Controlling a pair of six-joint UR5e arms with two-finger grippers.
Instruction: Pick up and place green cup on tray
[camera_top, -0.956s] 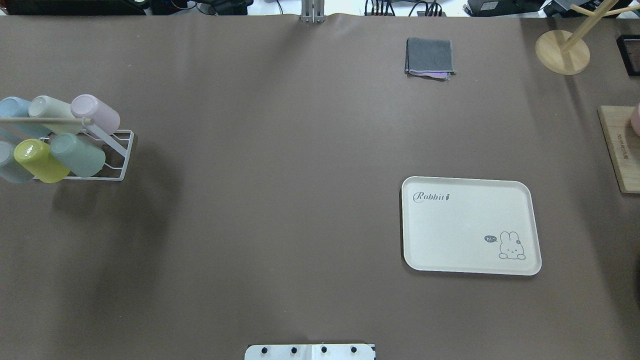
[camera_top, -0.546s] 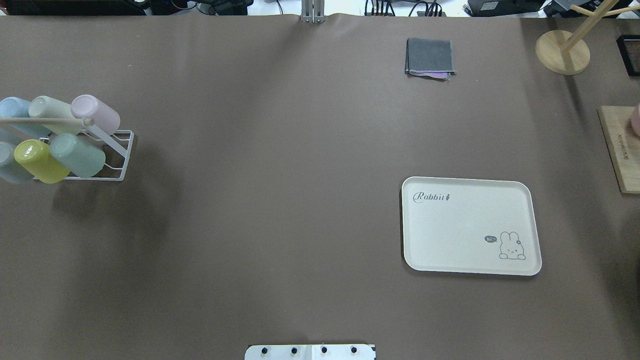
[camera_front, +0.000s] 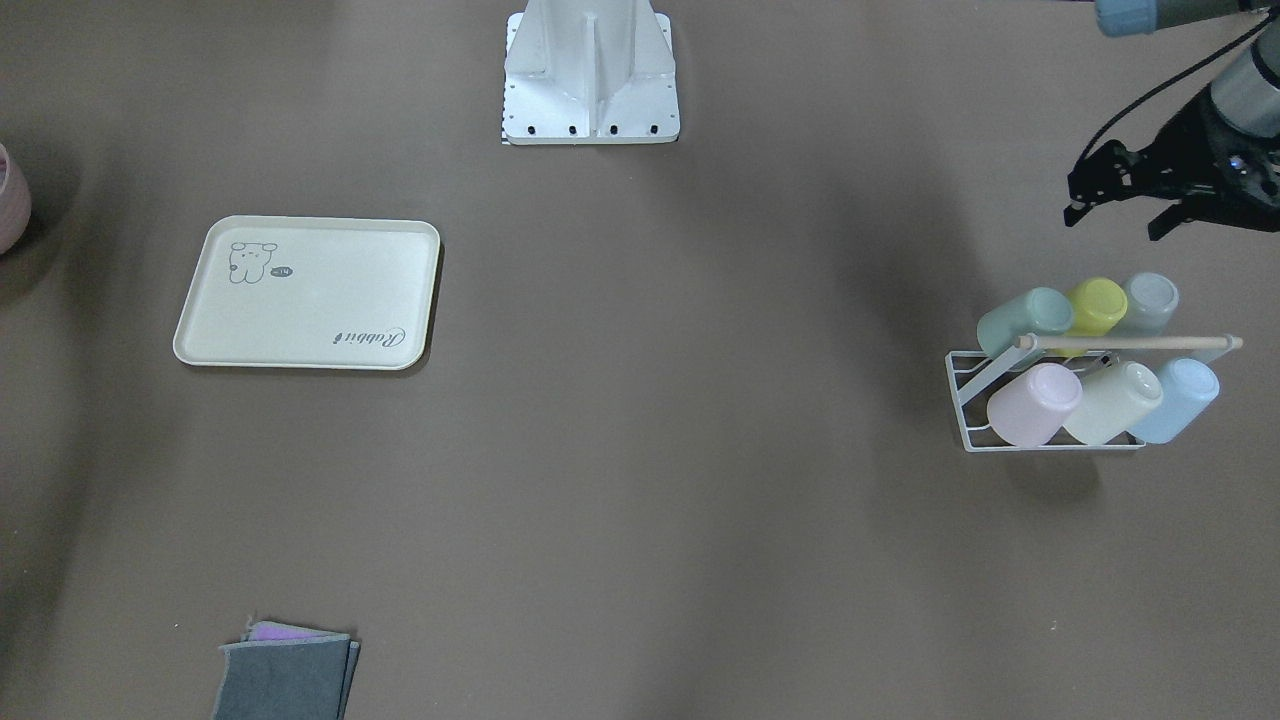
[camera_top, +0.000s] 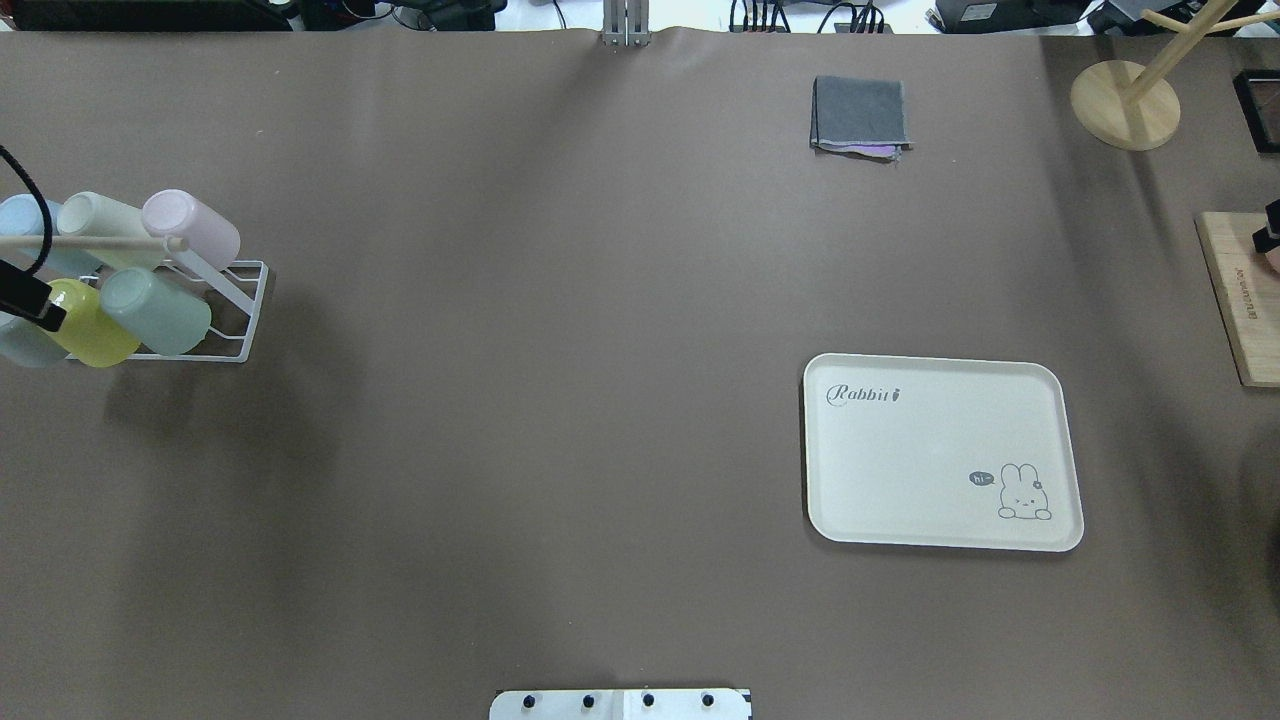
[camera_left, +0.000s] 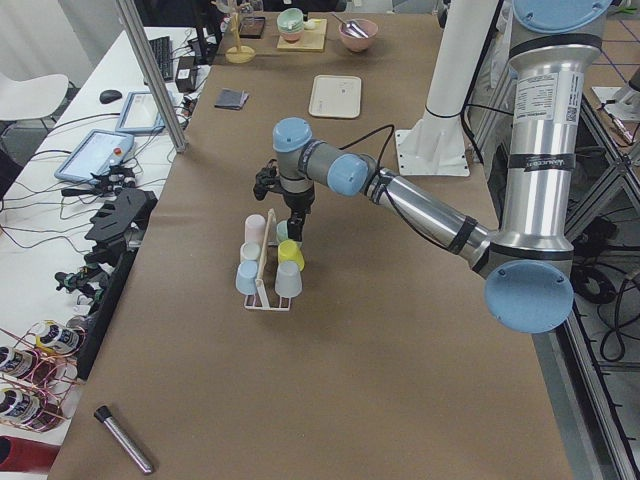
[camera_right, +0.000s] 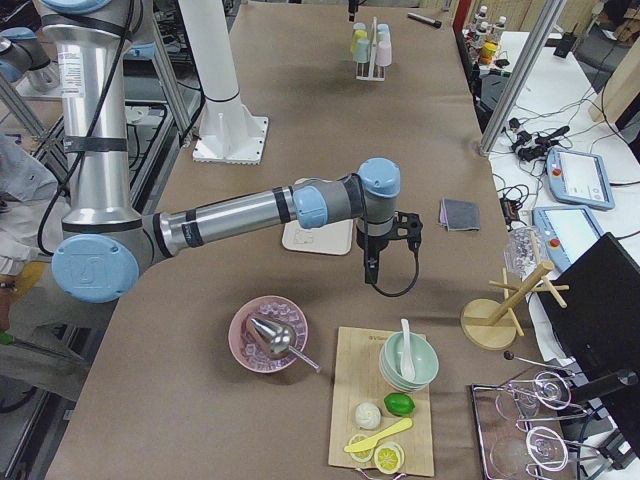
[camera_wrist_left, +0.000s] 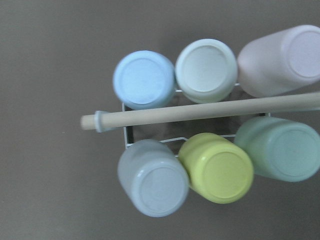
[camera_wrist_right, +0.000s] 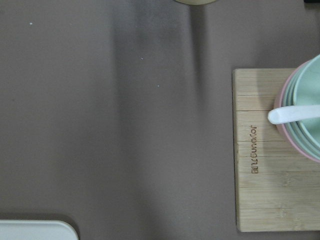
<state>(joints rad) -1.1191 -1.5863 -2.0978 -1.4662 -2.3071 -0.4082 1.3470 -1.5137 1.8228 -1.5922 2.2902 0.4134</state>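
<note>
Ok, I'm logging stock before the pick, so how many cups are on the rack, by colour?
green cup: 1
yellow-lime cup: 1
pale cream-green cup: 1
pink cup: 1
light blue cup: 1
grey-blue cup: 1
Total: 6 cups

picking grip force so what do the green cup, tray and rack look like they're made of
Green cup: likely plastic, smooth matte, soft even sheen, no glare.
Tray: probably plastic or melamine, cream, matte, moulded rounded rim.
Rack: thin white-coated wire, seemingly metal, with a pale wooden-looking rod.
</note>
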